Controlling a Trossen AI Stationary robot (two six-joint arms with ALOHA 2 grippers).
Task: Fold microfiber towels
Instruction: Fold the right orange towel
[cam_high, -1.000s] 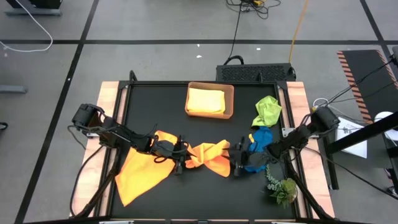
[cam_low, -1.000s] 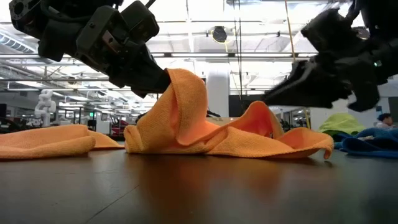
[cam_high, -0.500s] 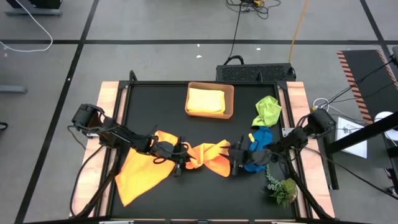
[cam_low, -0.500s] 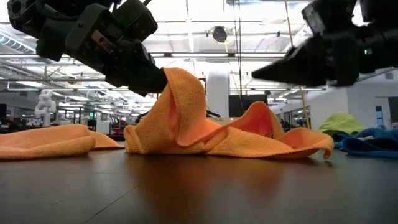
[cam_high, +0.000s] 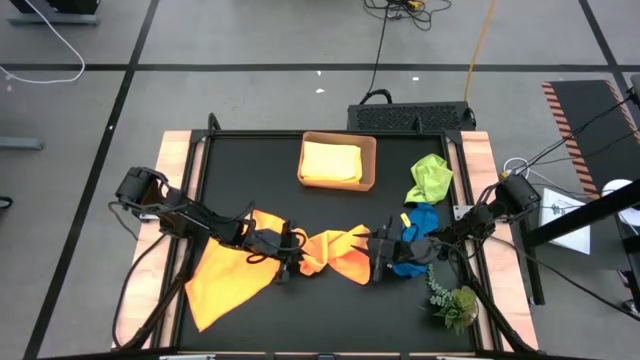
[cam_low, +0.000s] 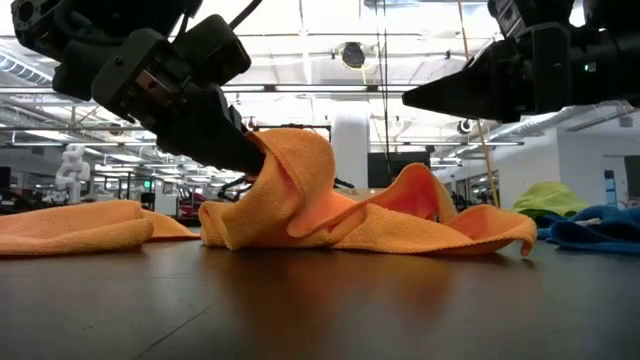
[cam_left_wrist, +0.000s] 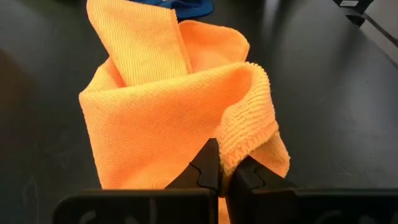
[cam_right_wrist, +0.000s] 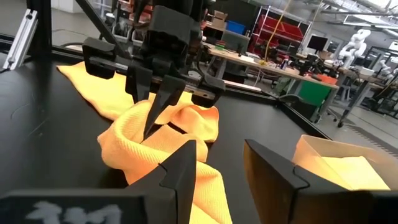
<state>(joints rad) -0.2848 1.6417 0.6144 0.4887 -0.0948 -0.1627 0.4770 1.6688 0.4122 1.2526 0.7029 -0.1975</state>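
High view: a yellow towel (cam_high: 331, 162) lay folded in the tray (cam_high: 370, 160), far centre — likely the only one done. A flat orange towel (cam_high: 225, 272) sat near left, a crumpled orange towel (cam_high: 338, 252) near centre, the green towel (cam_high: 430, 177) and blue towel (cam_high: 418, 225) bunched at right.

Low view: the left gripper (cam_low: 238, 152) was pinched on the crumpled towel's raised fold; the right gripper (cam_low: 420, 100) hovered above, touching nothing.

Left wrist view: fingers (cam_left_wrist: 208, 168) together, clamped on the cloth's edge.

Right wrist view: fingers (cam_right_wrist: 180, 171) apart, empty, just beside the crumpled towel. Four towels seemingly left.
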